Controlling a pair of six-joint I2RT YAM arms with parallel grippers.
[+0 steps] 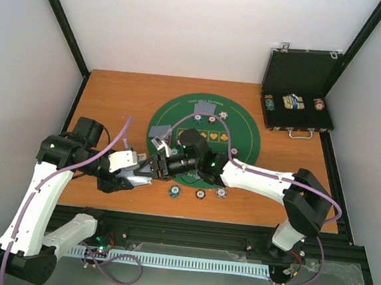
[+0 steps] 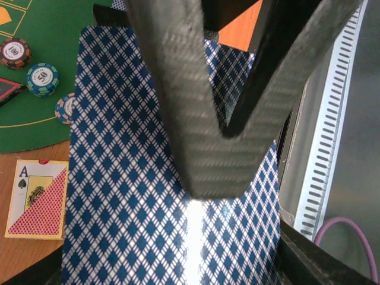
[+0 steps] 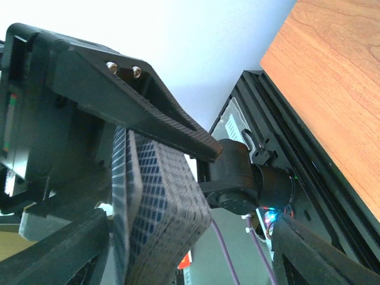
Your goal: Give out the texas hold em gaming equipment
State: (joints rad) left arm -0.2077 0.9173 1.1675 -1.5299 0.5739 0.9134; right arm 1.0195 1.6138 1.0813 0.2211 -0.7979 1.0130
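Left claw (image 1: 139, 175): a bit over half open, clamped on the edges of the deck (image 2: 119, 208), blue diamond backs showing.
Right claw (image 1: 156, 166): jaws apart and holding nothing. Its fingers hang right over the deck's top card.
Deck location: held off the wood over the table's near-left area, just beside the left rim of the green mat (image 1: 245, 130).
Chips (image 1: 200, 194): three small stacks along the mat's near rim.
Red card box (image 2: 37, 199): flat on the wood beside the mat; looks like the pack's box.
Step (my read): peel one card off to deal.
Do it well:
- Pinch the top card only, at a free edge.
- Slide it along the deck face rather than lifting it straight up.
- Hold the left clamp firm, or the stack fans out.
- Clear the left fingers before swinging to the mat.
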